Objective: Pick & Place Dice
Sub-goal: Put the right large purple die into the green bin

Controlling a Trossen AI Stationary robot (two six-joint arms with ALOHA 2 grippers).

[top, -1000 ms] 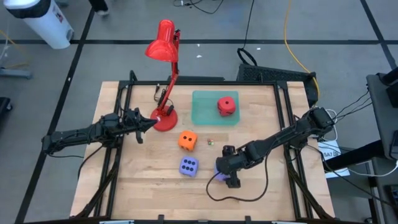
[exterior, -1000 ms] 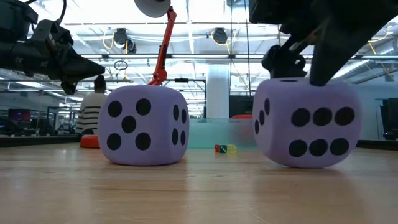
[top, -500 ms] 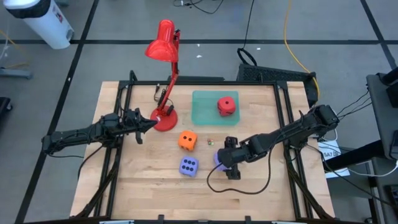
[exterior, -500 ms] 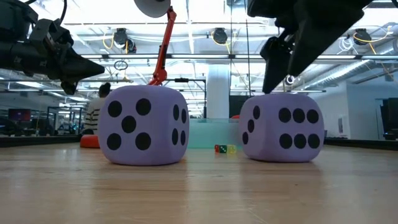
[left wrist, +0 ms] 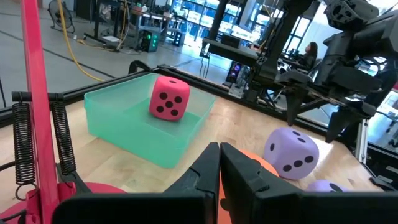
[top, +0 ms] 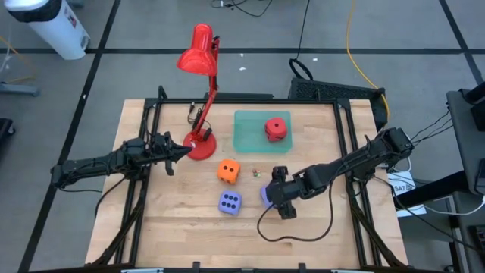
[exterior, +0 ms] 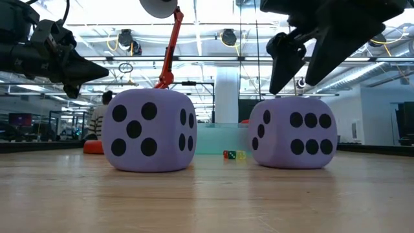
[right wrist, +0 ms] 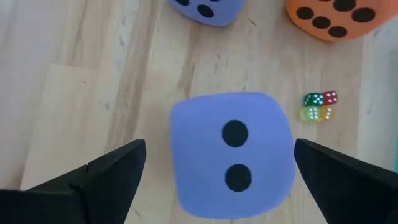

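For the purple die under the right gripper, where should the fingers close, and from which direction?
Probably straight down from above, closing on two opposite side faces. The purple die sits flat on the table, two-pip face up, and the open right gripper hangs over it, a finger on either side with room to spare. Its sides are bare; the other purple die and the tiny dice lie apart.

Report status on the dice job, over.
Right claw open above purple die. Left claw shut, idle by red lamp. Red die in green tray.
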